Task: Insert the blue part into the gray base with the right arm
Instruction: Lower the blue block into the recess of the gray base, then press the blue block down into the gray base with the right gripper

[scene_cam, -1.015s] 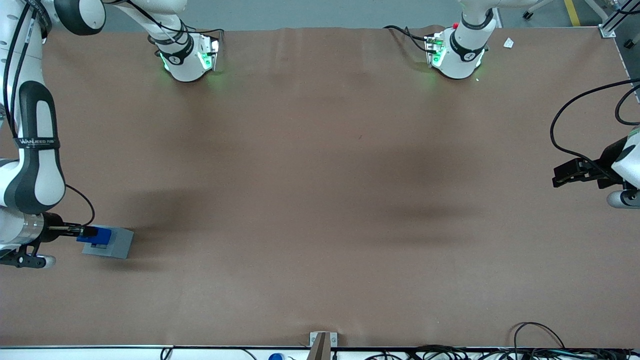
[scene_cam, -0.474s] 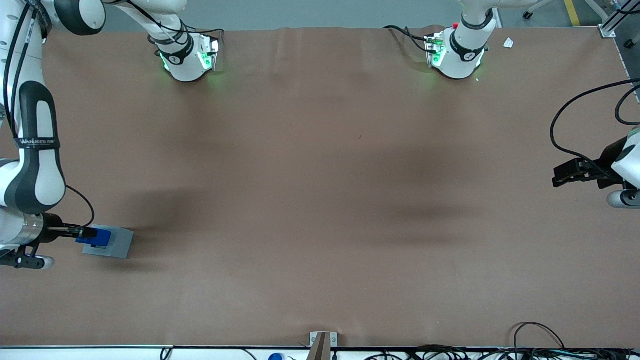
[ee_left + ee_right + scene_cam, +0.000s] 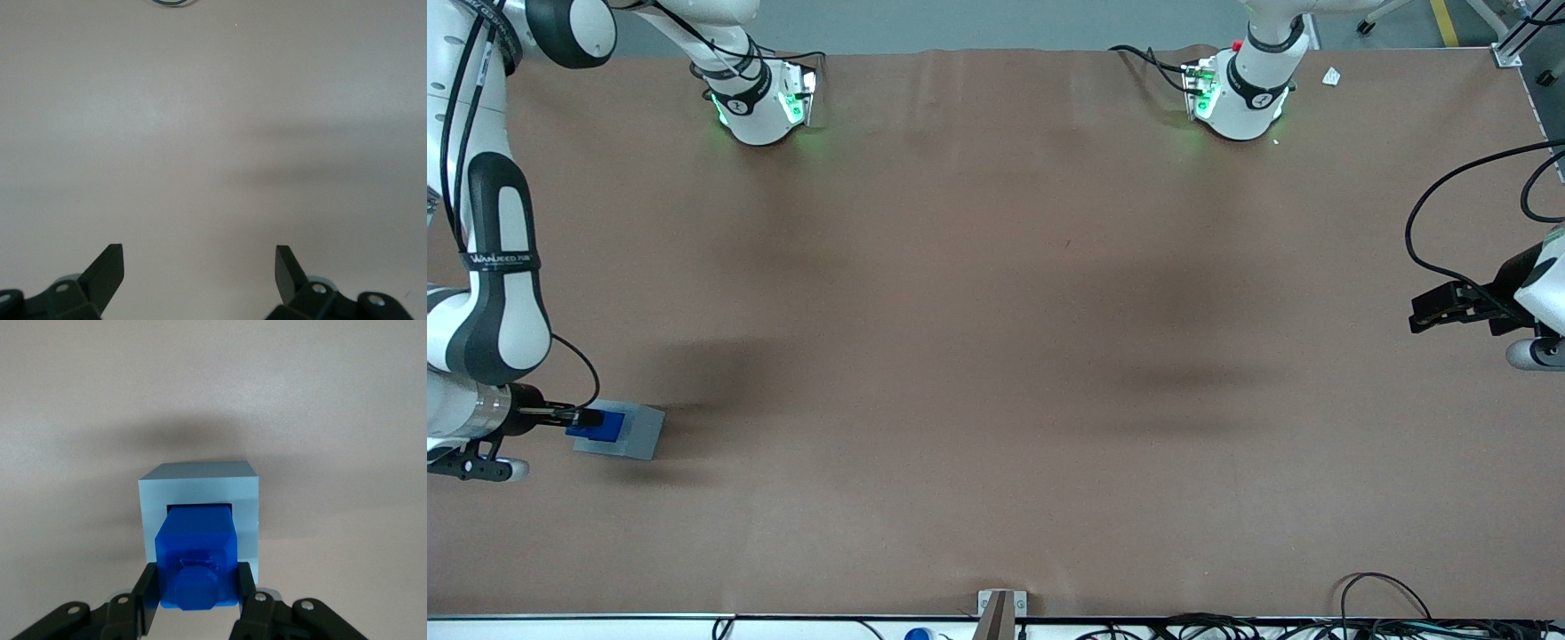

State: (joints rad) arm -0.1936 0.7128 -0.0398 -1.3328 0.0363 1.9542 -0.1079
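The gray base [image 3: 639, 434] sits on the brown table near the working arm's end. My right gripper [image 3: 594, 419] hangs over it, shut on the blue part [image 3: 607, 426]. In the right wrist view the blue part [image 3: 197, 543] sits between the two black fingers [image 3: 148, 595]. Its lower end reaches into the square recess of the gray base [image 3: 199, 487]. The gripper [image 3: 197, 595] holds the part by its two sides, and the fingers stay above the base's top face.
Two arm pedestals [image 3: 760, 102] [image 3: 1240, 93] with green lights stand at the table edge farthest from the front camera. Loose black cables [image 3: 1387, 600] and a small metal bracket [image 3: 1000, 604] lie at the nearest edge.
The gripper has gone down a little with the blue part, which now sits lower against the gray base. The arm's elbow has shifted slightly toward the front camera.
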